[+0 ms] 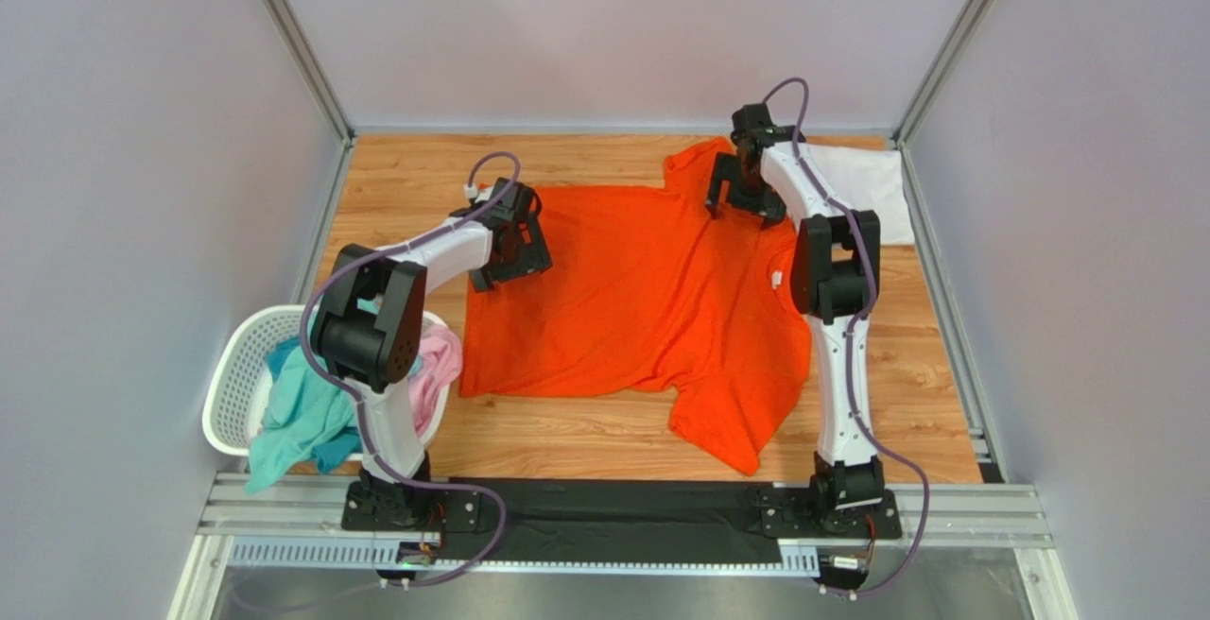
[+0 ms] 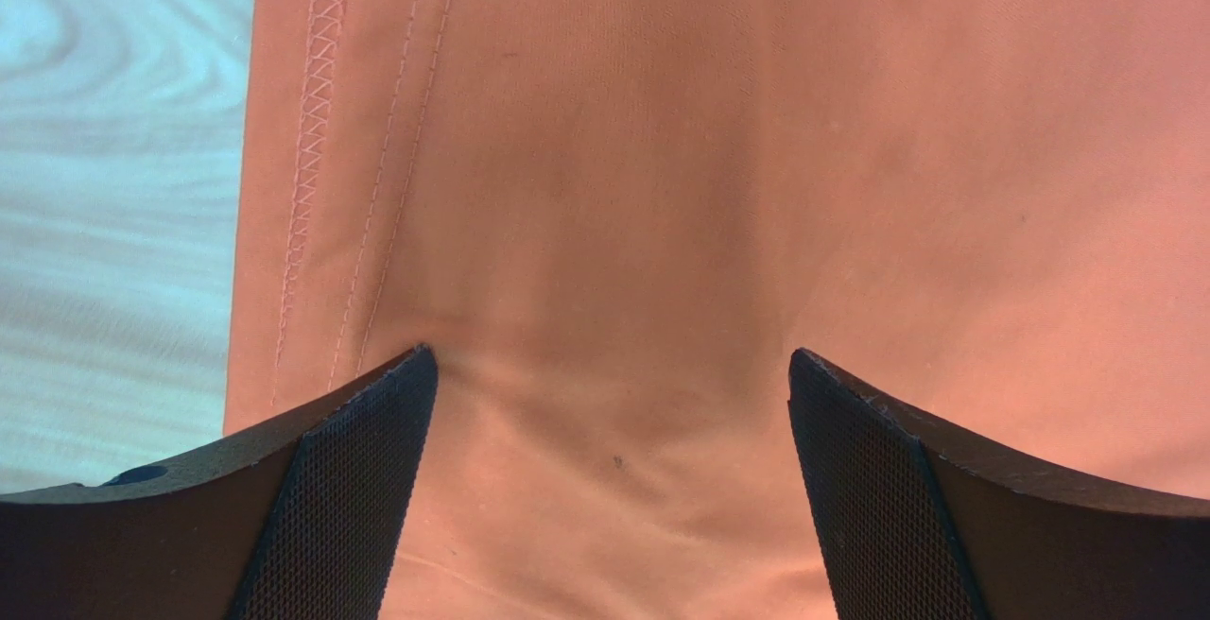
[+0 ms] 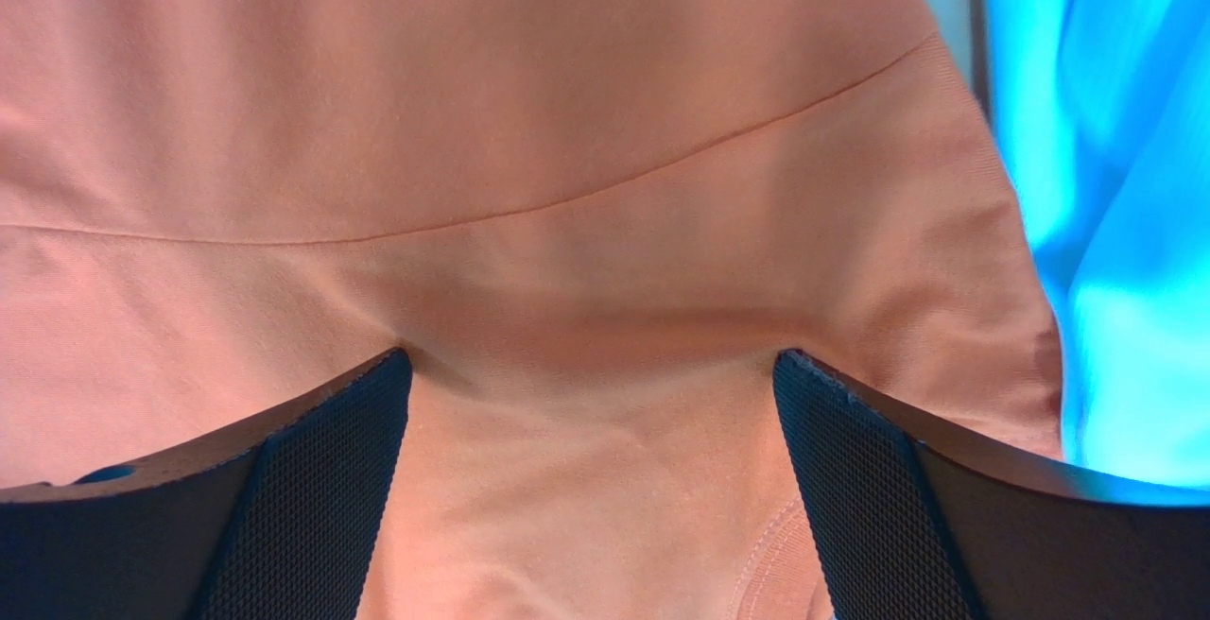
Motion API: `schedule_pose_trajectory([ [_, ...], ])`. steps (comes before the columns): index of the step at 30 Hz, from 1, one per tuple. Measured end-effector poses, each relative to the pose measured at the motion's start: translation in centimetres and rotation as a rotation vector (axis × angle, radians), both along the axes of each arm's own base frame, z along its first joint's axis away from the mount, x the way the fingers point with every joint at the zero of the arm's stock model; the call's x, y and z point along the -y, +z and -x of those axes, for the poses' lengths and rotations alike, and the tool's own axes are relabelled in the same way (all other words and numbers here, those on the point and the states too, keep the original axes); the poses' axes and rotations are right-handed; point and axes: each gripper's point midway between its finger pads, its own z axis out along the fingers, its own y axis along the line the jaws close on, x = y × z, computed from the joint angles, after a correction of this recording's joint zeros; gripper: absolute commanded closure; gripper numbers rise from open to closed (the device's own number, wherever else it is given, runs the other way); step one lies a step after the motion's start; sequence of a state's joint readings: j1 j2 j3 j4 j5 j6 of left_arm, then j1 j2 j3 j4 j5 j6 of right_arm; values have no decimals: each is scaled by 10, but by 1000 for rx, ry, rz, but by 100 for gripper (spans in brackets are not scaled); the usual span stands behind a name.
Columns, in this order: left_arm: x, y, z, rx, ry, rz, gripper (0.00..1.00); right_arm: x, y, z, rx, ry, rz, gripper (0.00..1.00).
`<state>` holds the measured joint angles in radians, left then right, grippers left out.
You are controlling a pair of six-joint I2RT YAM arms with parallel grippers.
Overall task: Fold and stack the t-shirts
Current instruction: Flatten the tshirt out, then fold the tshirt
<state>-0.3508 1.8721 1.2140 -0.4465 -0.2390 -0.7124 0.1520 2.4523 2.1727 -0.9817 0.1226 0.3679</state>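
A bright orange t-shirt [image 1: 639,308] lies spread flat on the wooden table, its hem to the left and its collar to the right. My left gripper [image 1: 519,245] stands open over the far corner of the hem. In the left wrist view, both fingertips of the left gripper [image 2: 611,358] press down on the orange cloth [image 2: 710,152] beside the stitched hem. My right gripper [image 1: 742,192] is open over the far shoulder and sleeve. Its fingertips [image 3: 590,355] rest on the orange cloth [image 3: 497,81] just below a seam. A white t-shirt [image 1: 867,181] lies folded at the back right.
A white mesh basket [image 1: 235,379] stands at the near left, with a teal shirt [image 1: 306,415] spilling over its rim and a pink one [image 1: 440,358] inside. Grey walls enclose the table on three sides. A black strip and metal rail run along the near edge.
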Motion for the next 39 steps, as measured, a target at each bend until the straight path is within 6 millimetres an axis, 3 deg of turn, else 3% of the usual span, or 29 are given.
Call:
schedule_pose_trajectory([
  [5, 2, 1, -13, -18, 3, -14, 0, 4, 4, -28, 56, 5, -33, 0],
  [8, 2, 8, -14, -26, -2, -18, 0, 3, 6, -30, 60, 12, -57, 0],
  [11, 4, 29, -12, -7, -16, -5, 0, -1, 10, -24, 53, 22, -68, 0],
  [14, 7, 71, -3, 60, -32, 16, 0, -8, 26, -3, 41, 39, -54, 0],
  [17, 16, 130, 17, 189, -62, 69, 0, -22, 61, 40, 42, 67, -16, 0],
  [19, 20, 161, 44, 272, -82, 115, 0, -37, 98, 74, 86, 94, 0, 0],
  [21, 24, 175, 77, 316, -106, 157, 0, -47, 130, 102, 155, 112, 0, 0],
  [24, 29, 164, 125, 316, -143, 207, 0, -56, 173, 159, 287, 119, -17, 0],
  [27, 32, 126, 166, 234, -168, 218, 0, -43, 185, 215, 371, 78, -57, 0],
  [32, 27, 57, 216, 70, -159, 172, 0, -12, 149, 288, 434, -10, -139, 0],
  [35, 22, 36, 229, 28, -106, 166, 3, -8, 129, 309, 447, -19, -183, 0],
  [39, 12, 28, 227, 42, 6, 156, 11, -16, 125, 312, 454, 4, -235, 0],
])
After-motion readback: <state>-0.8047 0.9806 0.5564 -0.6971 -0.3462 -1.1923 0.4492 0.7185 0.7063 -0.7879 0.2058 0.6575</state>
